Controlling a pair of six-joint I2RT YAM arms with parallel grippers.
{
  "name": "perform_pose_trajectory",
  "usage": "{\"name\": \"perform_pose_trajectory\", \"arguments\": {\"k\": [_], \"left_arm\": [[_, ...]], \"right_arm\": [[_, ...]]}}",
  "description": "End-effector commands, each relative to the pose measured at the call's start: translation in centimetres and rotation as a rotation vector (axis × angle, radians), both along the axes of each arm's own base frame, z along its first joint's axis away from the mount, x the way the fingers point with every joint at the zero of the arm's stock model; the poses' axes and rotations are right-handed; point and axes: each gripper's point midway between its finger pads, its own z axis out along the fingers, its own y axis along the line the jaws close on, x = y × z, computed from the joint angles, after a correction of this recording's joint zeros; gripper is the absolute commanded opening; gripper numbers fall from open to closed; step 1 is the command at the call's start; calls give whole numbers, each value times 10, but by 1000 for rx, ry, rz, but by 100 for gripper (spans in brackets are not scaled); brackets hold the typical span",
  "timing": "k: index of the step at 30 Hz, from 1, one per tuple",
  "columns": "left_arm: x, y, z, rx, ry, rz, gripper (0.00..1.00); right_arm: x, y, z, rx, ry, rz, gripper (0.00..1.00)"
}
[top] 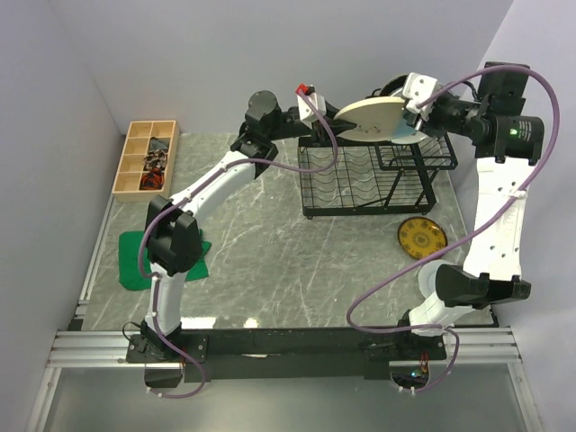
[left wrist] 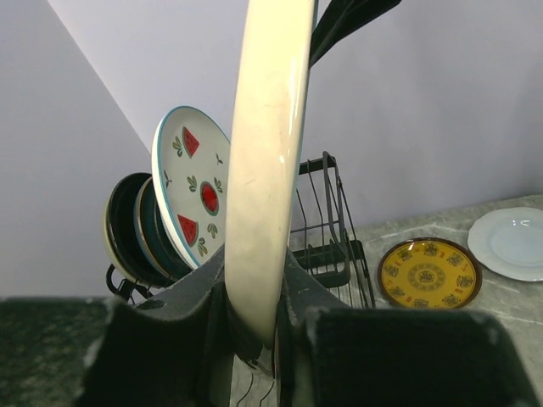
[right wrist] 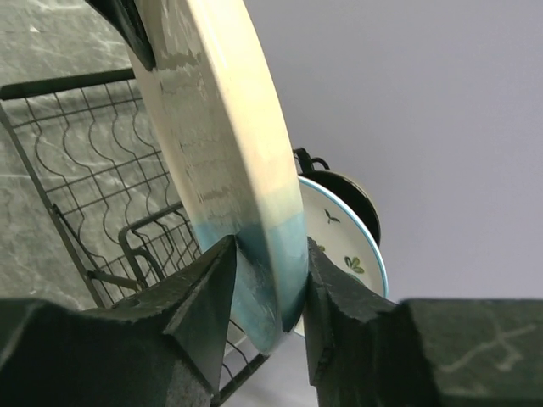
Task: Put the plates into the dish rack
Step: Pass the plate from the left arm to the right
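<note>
Now passes the cream-and-blue plate [top: 373,117] above the dish rack [top: 360,189], left gripper [left wrist: 254,288] clamped narrowly on its rim and right gripper opening; next likely needs the right's full release.

Nothing readable here, folks: no words, labels or numbers. The yellow patterned plate [top: 421,238] at four o'clock shows only ornament.

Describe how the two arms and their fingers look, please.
The left arm and right arm have white shells with black joints. A thin purple cable loops along each. The right one shows a small green light. The fingers are dark, matt, wedge-shaped blocks.
</note>
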Motion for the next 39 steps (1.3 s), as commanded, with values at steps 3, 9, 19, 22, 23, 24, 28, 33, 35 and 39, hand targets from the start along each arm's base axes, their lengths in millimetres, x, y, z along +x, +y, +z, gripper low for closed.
{"name": "perform_pose_trajectory", "arguments": {"k": [3,9,19,22,23,24,28,33,35,39], "left_arm": [[-47,31,111,-217,-238,21,1],[-47,35,110,-225,-232,24,1],[-33,44,105,-233,-211,76,1],[-24,57,107,-262,-204,112,1],[-20,61,107,-263,-206,124,1],[-19,63,108,-262,-206,129,1],[-16,72,110,-257,-213,147,1],[-14,80,105,-238,-219,173,1],[-16,85,107,-223,-246,201,1],[-14,93,97,-166,-271,268,1]], "right_arm": [[-22,35,7,77,14,104,59],[-19,33,25,129,-43,58,64],[-33,36,59,245,-111,25,80],[-45,40,87,345,-171,19,92],[-45,40,86,372,-166,12,94],[-48,40,91,396,-179,10,99],[-62,43,107,511,-199,1,100],[-67,39,109,677,-190,-53,100],[-74,48,108,787,-94,-29,100],[-82,75,95,1089,292,28,95]]}}
